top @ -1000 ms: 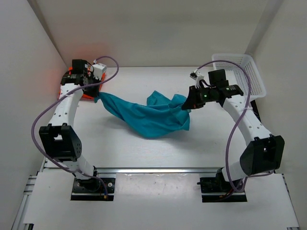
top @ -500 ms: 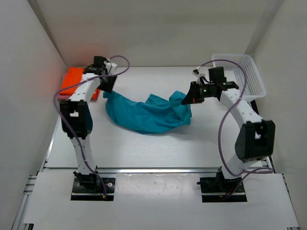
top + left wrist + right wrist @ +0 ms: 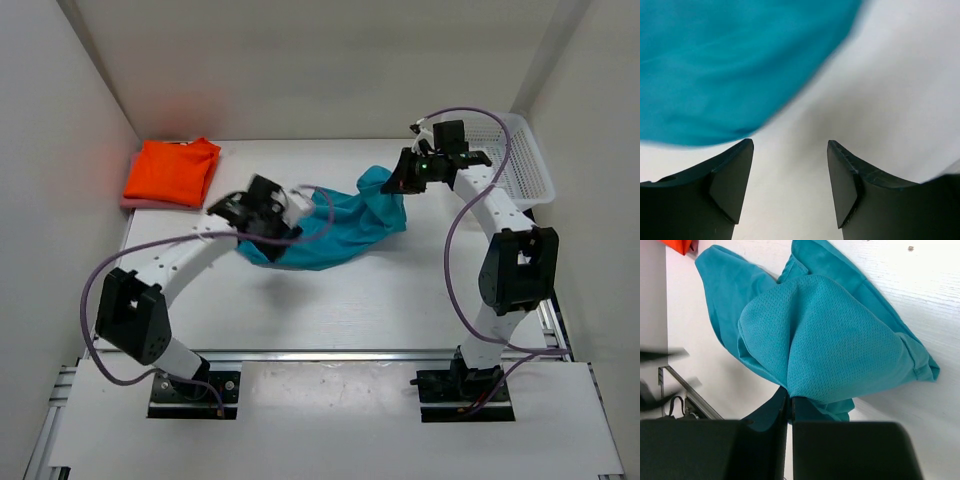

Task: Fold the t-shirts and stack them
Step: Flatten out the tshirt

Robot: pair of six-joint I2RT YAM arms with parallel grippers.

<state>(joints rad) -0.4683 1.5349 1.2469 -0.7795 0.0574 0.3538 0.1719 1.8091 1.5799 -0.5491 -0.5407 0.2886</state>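
Teal-blue t-shirt [image 3: 345, 222]: lay crumpled at mid-desk [image 3: 400, 290], its far right end raised. Right fingers [image 3: 785, 407]: were pressed together, pinching a fold of its mesh cloth. Left fingers [image 3: 735, 170]: stood wide apart, gripping nothing, over bare desk just beside the shirt's edge. Orange t-shirt [image 3: 172, 170]: lay folded in the far left corner on the pink t-shirt [image 3: 130, 202]. White lattice basket [image 3: 535, 170]: stood at the far right corner, its inside partly hidden by the right arm

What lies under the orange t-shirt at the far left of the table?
Under the orange t-shirt, only a thin edge of the pink t-shirt shows along its near side. The rest is covered, so its fold cannot be seen.
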